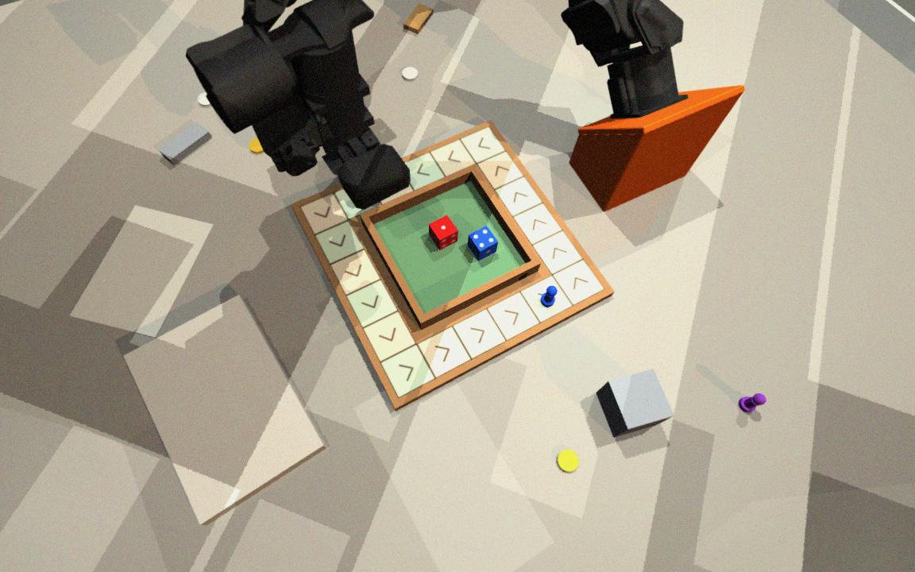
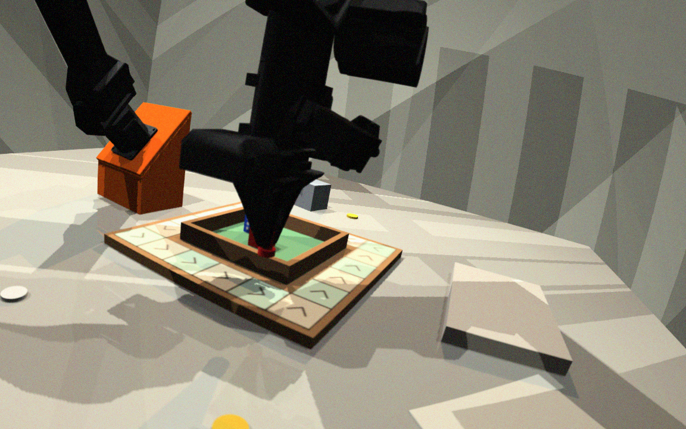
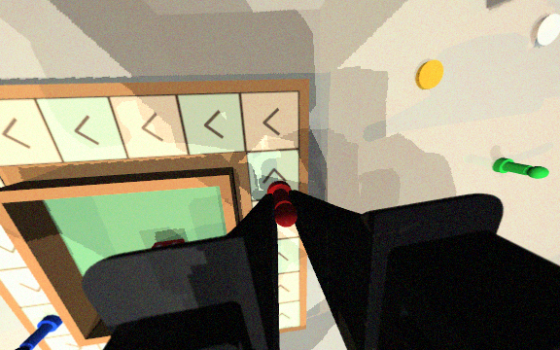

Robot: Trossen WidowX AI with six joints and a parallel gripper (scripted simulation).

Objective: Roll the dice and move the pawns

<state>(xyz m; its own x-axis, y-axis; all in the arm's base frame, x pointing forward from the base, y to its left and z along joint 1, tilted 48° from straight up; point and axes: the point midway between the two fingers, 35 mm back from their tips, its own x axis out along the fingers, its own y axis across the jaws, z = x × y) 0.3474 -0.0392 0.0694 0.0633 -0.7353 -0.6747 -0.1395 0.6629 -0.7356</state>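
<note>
My gripper (image 2: 267, 244) (image 3: 281, 198) is shut on the red pawn (image 2: 266, 252) (image 3: 286, 214). It holds the pawn upright above the board (image 1: 503, 348) (image 3: 212, 87), over or close to the green square beside the brown corner square; the exact height is hard to tell. The red die (image 1: 443, 232) lies in the tray (image 1: 479, 295) (image 2: 318, 256) with one pip up. The blue die (image 1: 483, 242) lies beside it with four pips up. The blue pawn (image 1: 549, 295) (image 3: 42, 332) stands on the square before another corner. My fingers partly hide the dice in the exterior view and the wrist view.
A green pawn (image 3: 520, 168) and an orange-yellow disc (image 3: 429, 74) are off the board. A purple pawn (image 1: 752, 402), grey block (image 1: 638, 400) and yellow disc (image 1: 567, 461) are on the near right. A pale slab (image 1: 226, 419) is left, and the orange base block (image 1: 660, 156) behind right.
</note>
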